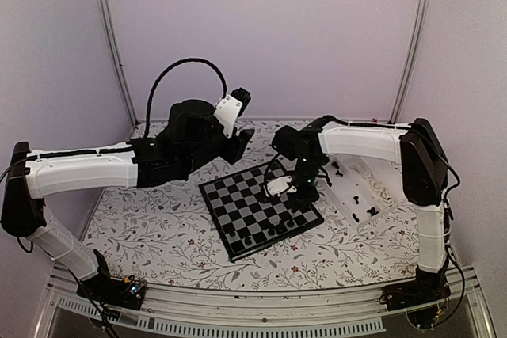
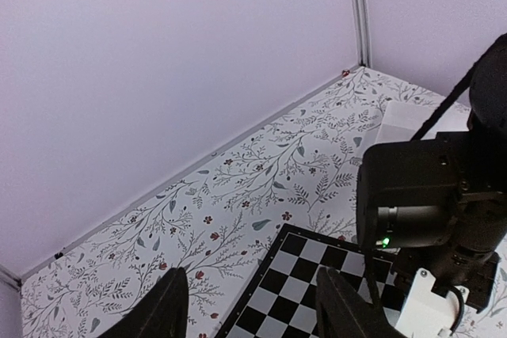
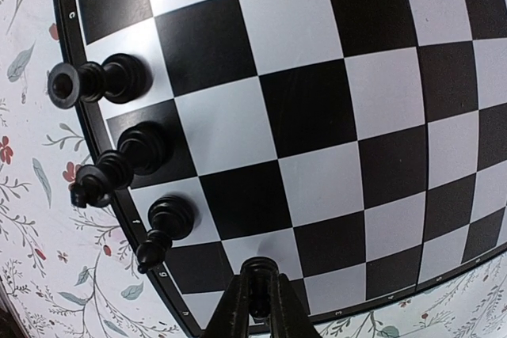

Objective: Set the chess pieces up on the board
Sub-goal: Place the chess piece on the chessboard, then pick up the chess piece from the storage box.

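The board (image 1: 242,203) lies tilted on the flowered table. My right gripper (image 3: 259,300) is shut on a black chess piece (image 3: 259,273), held low over a light square by the board's edge (image 3: 317,116). Whether the piece touches the square I cannot tell. Three black pieces (image 3: 131,156) stand in a row along the same edge to its left. In the top view the right gripper (image 1: 303,194) is over the board's right side. My left gripper (image 2: 253,306) hangs open and empty above the board's far corner (image 2: 301,275); the top view shows this gripper (image 1: 242,138) raised behind the board.
A white tray (image 1: 360,187) with several black pieces (image 1: 371,211) sits right of the board. More black pieces (image 1: 269,233) line the board's near edge. The right arm (image 2: 428,203) fills the right of the left wrist view. Walls close in the back and sides.
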